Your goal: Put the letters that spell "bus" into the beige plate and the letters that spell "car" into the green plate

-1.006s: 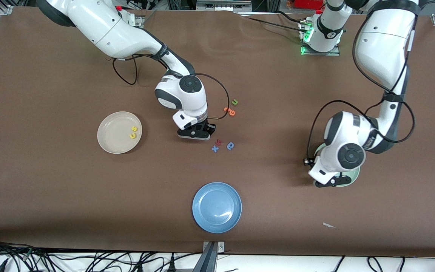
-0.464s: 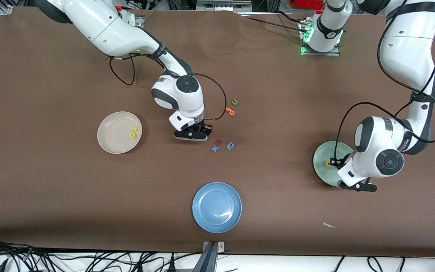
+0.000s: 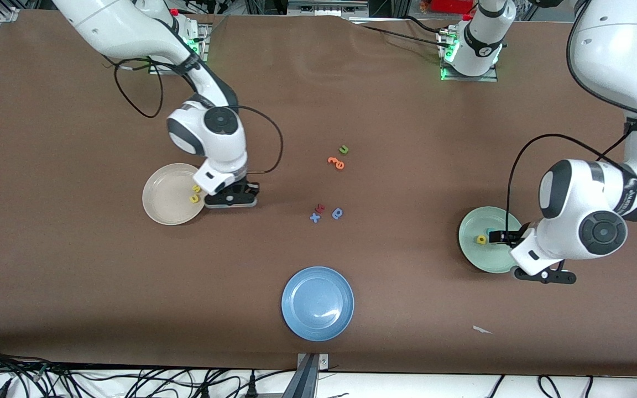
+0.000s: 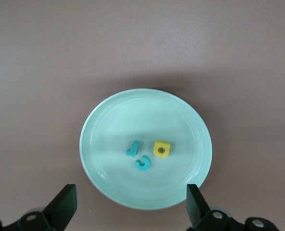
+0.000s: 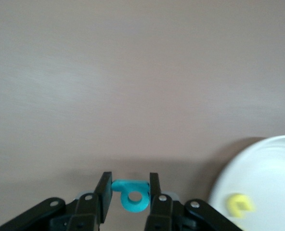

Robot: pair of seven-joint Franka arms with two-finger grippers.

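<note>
We take the step in hand to be the last carry for "bus": the right pincer point(image 5: 126, 192) is clenched on the teal "b" point(image 5: 131, 195), which sits pinched between its two fingers just above the counter point(image 3: 75, 265), right beside the rim of the beige plate point(image 3: 158, 204) at the edge toward the middle of the counter. In that plate the yellow "u" point(image 3: 193, 198) and yellow "s" point(image 3: 196, 189) already lie close together near the same edge. At the left arm's end, the left pincer point(image 4: 130, 209) hangs released, jaws spread wide, over the edge of the green plate point(image 4: 104, 139); inside lie the teal "c" point(image 4: 142, 164), the teal "r" point(image 4: 132, 148) and the yellow "a" point(image 4: 161, 149), clustered near the centre, so "car" looks finished to us and this arm seems to have nothing left to fetch. Loose on the counter between the two plates are the leftovers (a green "u" point(image 3: 344, 149), orange letters point(image 3: 337, 162), a blue "x" point(image 3: 314, 218), a darker blue round-bowled letter point(image 3: 338, 213)), with the blue plate point(image 3: 318, 303) nearer the front camera. The next move, as we judge it, calls for shifting the right pincer over the beige plate's floor and releasing without flicking so light a piece past the shallow rim.
</note>
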